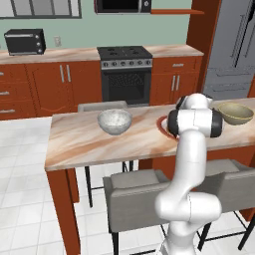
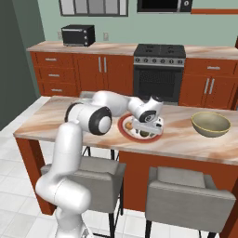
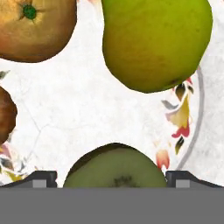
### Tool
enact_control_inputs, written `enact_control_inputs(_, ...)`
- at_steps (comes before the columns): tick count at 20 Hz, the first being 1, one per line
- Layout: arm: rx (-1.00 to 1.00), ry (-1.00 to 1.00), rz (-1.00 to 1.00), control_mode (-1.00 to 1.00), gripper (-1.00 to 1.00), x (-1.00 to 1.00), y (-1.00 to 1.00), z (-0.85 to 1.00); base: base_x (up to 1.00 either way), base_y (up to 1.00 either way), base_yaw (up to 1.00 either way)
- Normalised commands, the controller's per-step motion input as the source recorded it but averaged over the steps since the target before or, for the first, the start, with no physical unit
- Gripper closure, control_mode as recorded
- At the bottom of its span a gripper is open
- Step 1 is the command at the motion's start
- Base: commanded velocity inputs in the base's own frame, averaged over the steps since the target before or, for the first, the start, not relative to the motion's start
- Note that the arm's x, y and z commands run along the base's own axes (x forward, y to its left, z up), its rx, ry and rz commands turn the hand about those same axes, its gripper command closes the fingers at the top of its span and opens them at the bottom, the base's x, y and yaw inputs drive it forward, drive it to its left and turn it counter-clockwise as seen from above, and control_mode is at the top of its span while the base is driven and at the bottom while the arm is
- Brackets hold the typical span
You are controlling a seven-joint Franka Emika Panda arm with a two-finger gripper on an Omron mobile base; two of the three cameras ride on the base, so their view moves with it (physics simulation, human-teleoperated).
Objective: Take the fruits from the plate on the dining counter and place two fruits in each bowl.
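Hand (image 3: pixel 112 177) spread wide, gripping nothing, low over the red-rimmed white plate (image 3: pixel 87 113). Green-brown round fruit (image 3: pixel 116 168) sits between its fingertips (image 3: pixel 41 178), likely the intended pick. Yellow-green pear-shaped fruit (image 3: pixel 155 41) and orange fruit (image 3: pixel 35 26) lie beyond it.

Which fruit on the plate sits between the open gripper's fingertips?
The green-brown cut fruit at the bottom of the hand view, between the two fingertips. The yellow-green fruit and orange one lie farther off.
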Motion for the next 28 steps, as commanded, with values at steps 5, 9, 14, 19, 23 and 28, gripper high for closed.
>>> enact_control_inputs(5,0.0,0.01,0.0,-1.0,1.0,0.0,0.0,-0.15,0.0,0.0,0.0)
enact_control_inputs(9,0.0,0.0,0.0,-1.0,1.0,0.0,0.0,0.0,0.0,0.0,0.0)
enact_control_inputs(14,0.0,0.0,-0.01,-1.0,1.0,-0.1,0.0,0.42,0.0,0.0,0.0)
enact_control_inputs(19,-0.01,-0.01,-0.01,-1.0,1.0,-0.6,0.37,0.98,0.0,0.0,0.0)
enact_control_inputs(23,-0.14,-0.25,0.0,-1.0,1.0,-0.41,1.0,0.63,0.0,0.0,0.0)
enact_control_inputs(28,-0.21,-0.14,0.0,-1.0,1.0,0.08,1.0,0.28,0.0,0.0,0.0)
